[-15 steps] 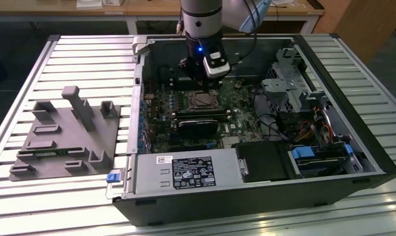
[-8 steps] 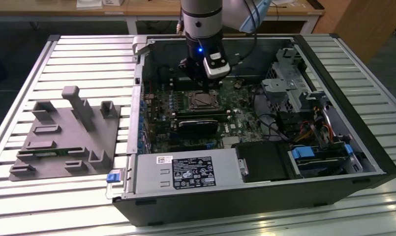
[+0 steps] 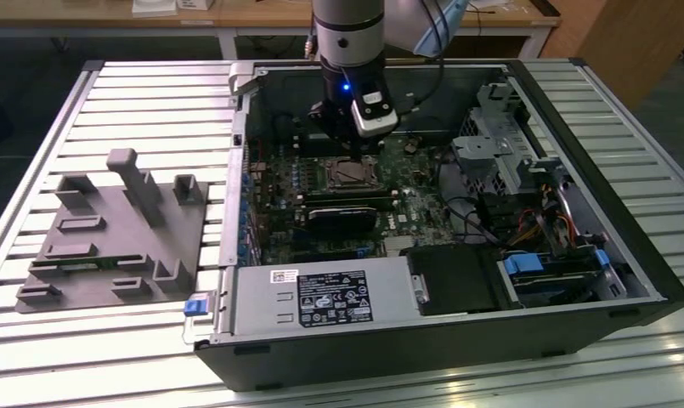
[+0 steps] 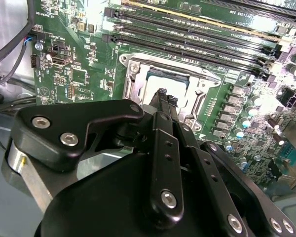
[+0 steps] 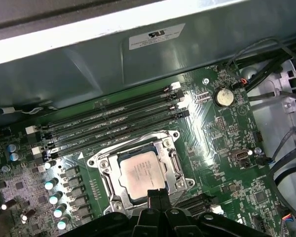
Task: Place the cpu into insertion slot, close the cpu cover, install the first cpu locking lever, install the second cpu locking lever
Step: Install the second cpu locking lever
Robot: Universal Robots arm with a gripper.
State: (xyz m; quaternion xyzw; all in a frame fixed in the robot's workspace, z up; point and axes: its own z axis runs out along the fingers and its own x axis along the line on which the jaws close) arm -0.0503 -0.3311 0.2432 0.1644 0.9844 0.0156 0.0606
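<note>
The cpu [image 5: 139, 176] lies flat in the insertion slot [image 5: 104, 170] on the green board, its pale metal face showing through the window of the cpu cover [image 5: 168, 160], which lies down over it. A thin wire lever [image 5: 133, 138] runs along one side of the frame; whether it is latched I cannot tell. My gripper [image 5: 158, 194] hangs just over the socket's edge, its black fingers together and holding nothing. The second wrist view shows the gripper [image 4: 162, 95] in front of the insertion slot [image 4: 133, 74]. In the exterior view the gripper [image 3: 355, 151] is inside the case above the cpu [image 3: 350, 173].
Long black memory slots [image 5: 113, 118] lie beside the socket. A black card [image 3: 344, 218] sits just below it, a power supply [image 3: 319, 297] at the case's front, a drive cage [image 3: 494, 149] and cables on the exterior view's right. A grey fixture [image 3: 115, 229] stands outside the case.
</note>
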